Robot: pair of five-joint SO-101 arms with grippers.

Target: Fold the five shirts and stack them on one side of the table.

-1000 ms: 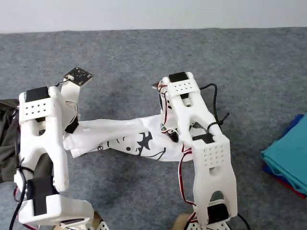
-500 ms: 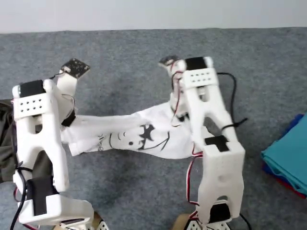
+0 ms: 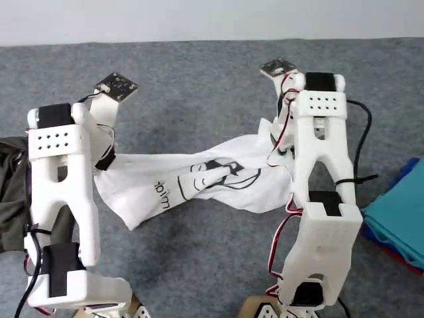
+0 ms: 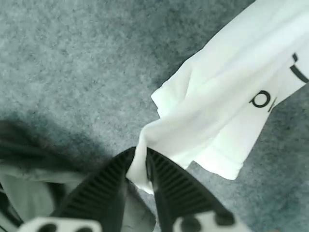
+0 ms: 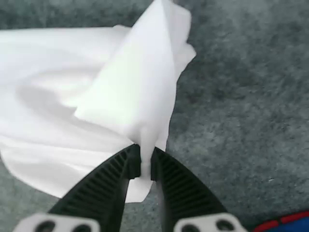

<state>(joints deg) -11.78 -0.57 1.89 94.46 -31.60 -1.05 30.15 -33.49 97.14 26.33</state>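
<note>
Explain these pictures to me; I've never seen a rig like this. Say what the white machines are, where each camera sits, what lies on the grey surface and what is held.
The two white machines are robot arms, the left arm and the right arm, side by side at a grey table. The high view comes from a fixed camera looking down on both. The other two pictures come from a camera on each arm's wrist, so each shows that arm's own gripper up close. A white shirt with black print is stretched between the arms: the left gripper is shut on one end, the right gripper on the other. A stack of folded shirts, teal on top, lies beside the right arm; a dark crumpled shirt lies beside the left arm.
</note>
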